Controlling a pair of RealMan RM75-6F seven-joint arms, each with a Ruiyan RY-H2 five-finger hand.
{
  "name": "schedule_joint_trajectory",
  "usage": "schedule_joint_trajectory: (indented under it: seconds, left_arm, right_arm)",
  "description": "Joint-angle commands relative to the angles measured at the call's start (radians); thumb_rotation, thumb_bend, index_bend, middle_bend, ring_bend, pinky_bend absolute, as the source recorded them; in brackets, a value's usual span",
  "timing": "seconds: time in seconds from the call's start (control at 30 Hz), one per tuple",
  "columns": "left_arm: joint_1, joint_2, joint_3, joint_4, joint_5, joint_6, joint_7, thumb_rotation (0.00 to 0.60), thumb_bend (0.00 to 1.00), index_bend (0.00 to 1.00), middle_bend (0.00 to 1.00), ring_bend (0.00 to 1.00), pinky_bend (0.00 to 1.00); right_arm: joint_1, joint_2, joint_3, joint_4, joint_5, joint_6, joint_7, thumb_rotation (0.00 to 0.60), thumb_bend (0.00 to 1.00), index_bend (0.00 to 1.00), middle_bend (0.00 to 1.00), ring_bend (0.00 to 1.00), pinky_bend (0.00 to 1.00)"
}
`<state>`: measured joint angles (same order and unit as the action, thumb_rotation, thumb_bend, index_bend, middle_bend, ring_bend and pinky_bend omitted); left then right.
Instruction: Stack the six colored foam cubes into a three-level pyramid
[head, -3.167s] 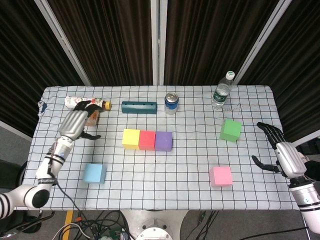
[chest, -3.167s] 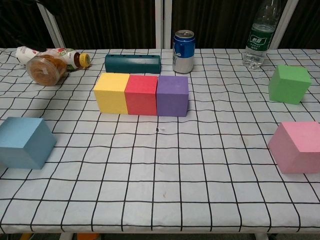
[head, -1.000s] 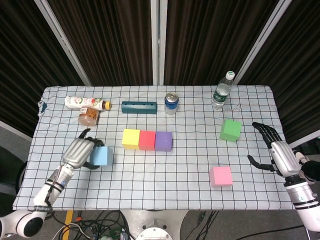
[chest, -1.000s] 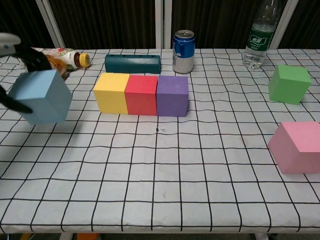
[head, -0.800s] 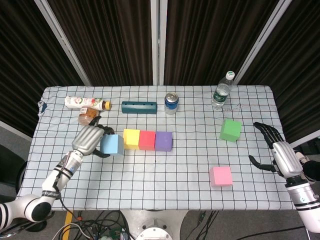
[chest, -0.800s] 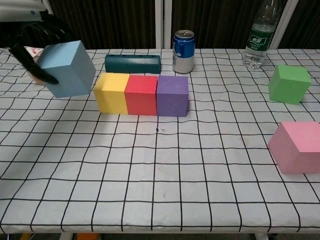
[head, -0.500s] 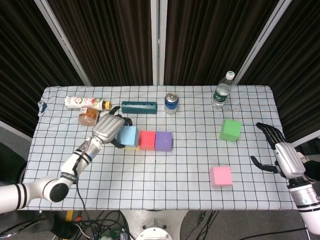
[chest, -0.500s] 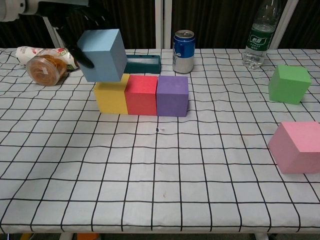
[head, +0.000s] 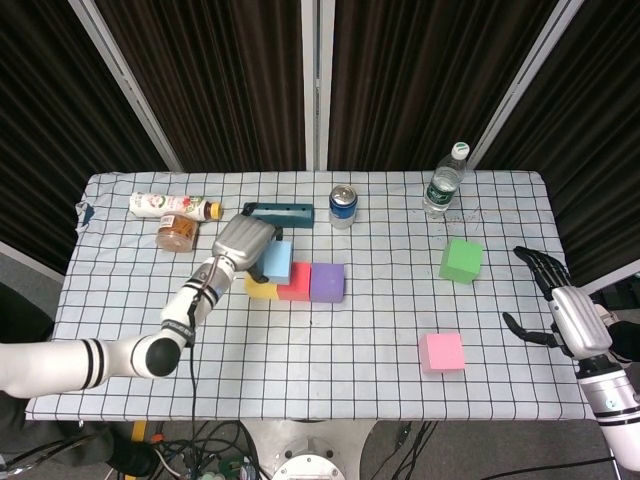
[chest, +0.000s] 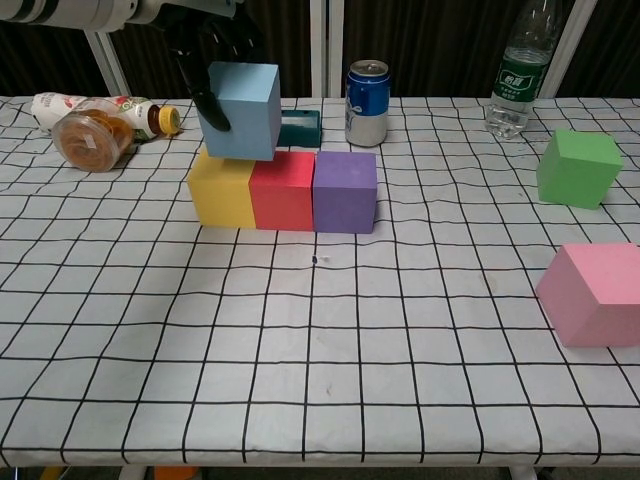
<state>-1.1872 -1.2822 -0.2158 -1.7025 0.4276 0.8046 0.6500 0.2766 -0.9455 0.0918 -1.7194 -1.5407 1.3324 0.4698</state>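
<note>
Dark curtains backed the checked table (head: 330, 370). The blue cube (chest: 240, 110), gripped by the left hand (head: 243, 240), was held over the yellow (chest: 222, 190)–red (chest: 283, 192) seam: second level begun. Lowering squarely was judged next. At three o'clock, the right hand (head: 560, 305) hung spread, empty.

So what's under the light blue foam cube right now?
The light blue foam cube, held by the left robot hand, sits over the yellow foam cube and red foam cube; contact is hidden.
</note>
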Motion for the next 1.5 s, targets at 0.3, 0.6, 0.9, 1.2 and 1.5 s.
schedule_joint_trajectory:
  seconds: [0.3, 0.6, 0.9, 1.2, 1.5]
  left_arm:
    - [-0.063, -0.023, 0.048, 0.006, -0.064, 0.01, 0.013, 0.6, 0.0, 0.44, 0.51, 0.36, 0.06]
    - [-0.089, -0.041, 0.067, 0.033, -0.07, 0.001, -0.004, 0.6, 0.0, 0.44, 0.51, 0.36, 0.06]
    - [-0.105, -0.058, 0.082, 0.056, -0.073, 0.0, -0.022, 0.6, 0.0, 0.44, 0.51, 0.36, 0.06]
    - [-0.124, -0.067, 0.098, 0.073, -0.085, -0.016, -0.029, 0.6, 0.0, 0.43, 0.48, 0.36, 0.06]
    - [-0.145, -0.063, 0.114, 0.072, -0.12, -0.022, -0.035, 0.6, 0.0, 0.34, 0.43, 0.35, 0.06]
  right_arm:
    - [-0.004, -0.005, 0.0, 0.013, -0.001, 0.005, 0.017, 0.6, 0.26, 0.0, 0.06, 0.0, 0.0]
    - [-0.003, -0.007, 0.002, 0.021, 0.002, 0.001, 0.025, 0.6, 0.26, 0.0, 0.06, 0.0, 0.0]
    - [0.002, -0.011, 0.005, 0.029, 0.009, -0.01, 0.031, 0.6, 0.26, 0.0, 0.06, 0.0, 0.0]
    - [0.006, -0.013, 0.008, 0.035, 0.014, -0.018, 0.035, 0.6, 0.27, 0.0, 0.06, 0.0, 0.0]
    - [0.007, -0.016, 0.01, 0.042, 0.014, -0.016, 0.043, 0.6, 0.27, 0.0, 0.06, 0.0, 0.0]
